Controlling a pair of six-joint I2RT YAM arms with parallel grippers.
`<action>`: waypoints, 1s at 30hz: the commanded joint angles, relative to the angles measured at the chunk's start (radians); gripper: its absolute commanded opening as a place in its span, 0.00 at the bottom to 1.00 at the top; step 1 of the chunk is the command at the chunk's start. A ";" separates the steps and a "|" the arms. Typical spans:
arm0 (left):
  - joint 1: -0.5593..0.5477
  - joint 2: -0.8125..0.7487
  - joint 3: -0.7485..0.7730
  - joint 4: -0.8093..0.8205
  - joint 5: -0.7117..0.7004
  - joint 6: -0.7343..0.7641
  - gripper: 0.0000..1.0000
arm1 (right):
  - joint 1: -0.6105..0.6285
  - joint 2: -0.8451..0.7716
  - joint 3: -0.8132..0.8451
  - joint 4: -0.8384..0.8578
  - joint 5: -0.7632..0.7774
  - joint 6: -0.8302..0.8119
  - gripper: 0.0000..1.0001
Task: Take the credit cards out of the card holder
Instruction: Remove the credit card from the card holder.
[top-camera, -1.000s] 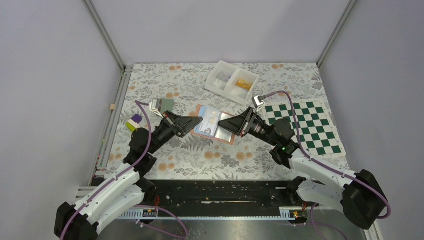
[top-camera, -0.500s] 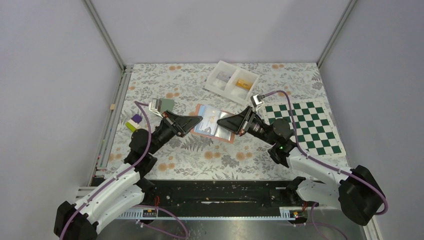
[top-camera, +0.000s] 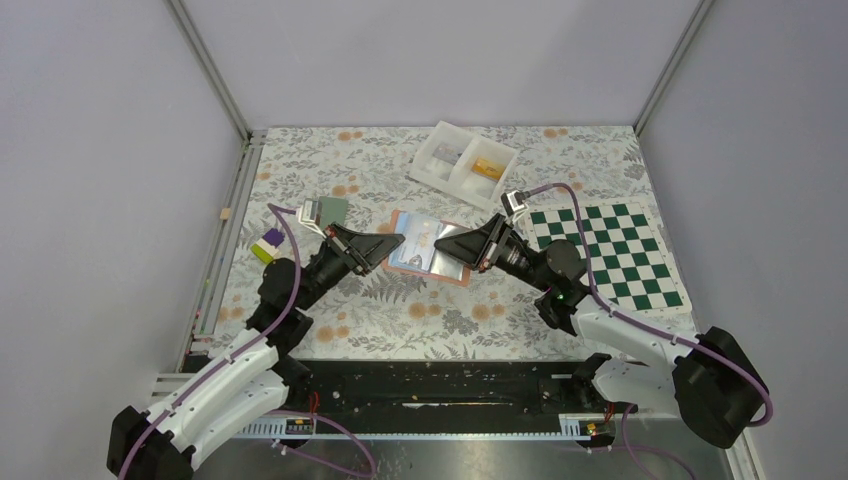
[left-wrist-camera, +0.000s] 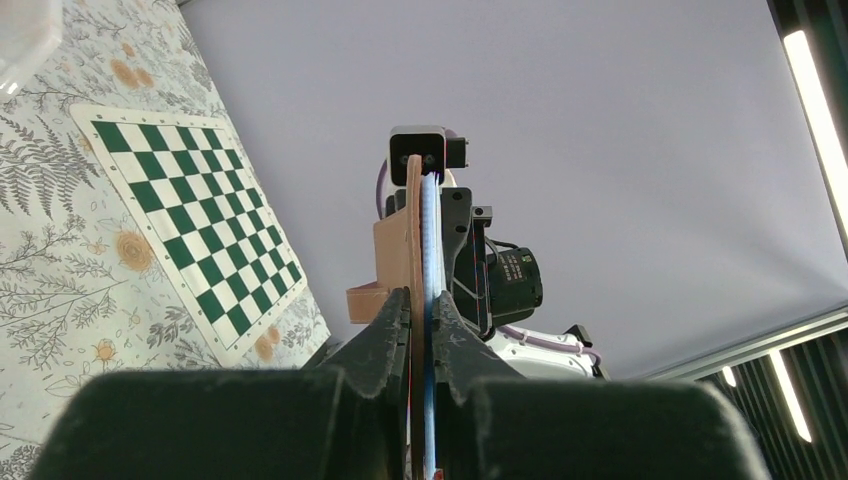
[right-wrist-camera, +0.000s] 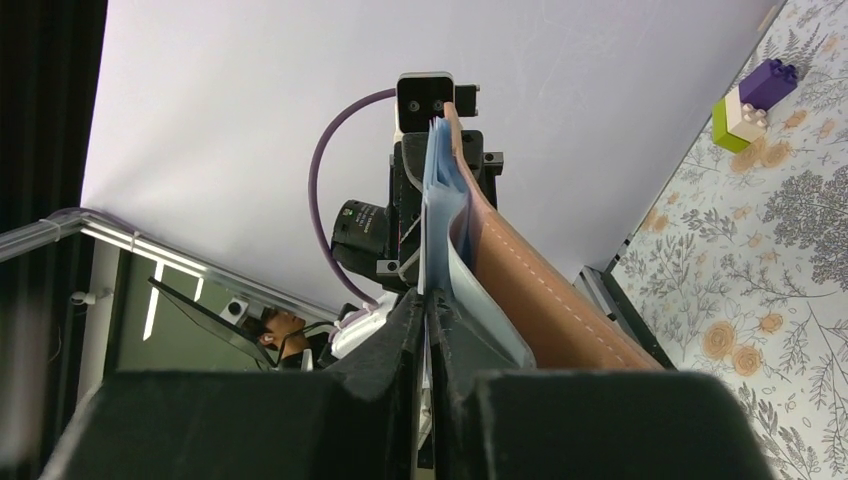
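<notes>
Two tools, one card holder between them.

Top external: left tool (top-camera: 393, 243) and right tool (top-camera: 448, 243) point tip to tip. The left is clamped on one end of the opened card holder (top-camera: 425, 252); the right reaches over it to the middle. Its long axis runs straight from one tool to the other, and both arms touch it, neither nearer. Light-blue inside faces up, with a pale card in a pocket just ahead of the left tool. The holder is lifted off the tabletop (top-camera: 420, 315). A grey-green card (top-camera: 333, 208) lies loose beside the left tool's wrist. Judgement: one tool must release before a card can be drawn out.

Left wrist: left tool (left-wrist-camera: 420, 300) pinched shut on the holder's edge. Tan cover (left-wrist-camera: 393, 250) extends ahead, and the chessboard mat (left-wrist-camera: 190, 220) lies off to the side. The motor label beyond is unreadable.

Right wrist: right tool (right-wrist-camera: 428, 300) likewise shut on the blue panels (right-wrist-camera: 440, 200), with the tan cover bowing aside. Toy bricks (right-wrist-camera: 745, 105) sit far ahead. No legible writing.
</notes>
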 joint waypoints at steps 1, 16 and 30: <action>-0.009 0.001 0.026 0.001 0.017 0.024 0.00 | 0.015 -0.026 0.008 0.064 0.017 -0.012 0.09; -0.004 -0.018 0.061 -0.125 -0.004 0.066 0.00 | 0.014 -0.096 0.016 -0.124 0.039 -0.099 0.00; 0.050 -0.020 0.063 -0.099 0.059 0.010 0.00 | -0.006 -0.212 0.005 -0.247 -0.007 -0.172 0.00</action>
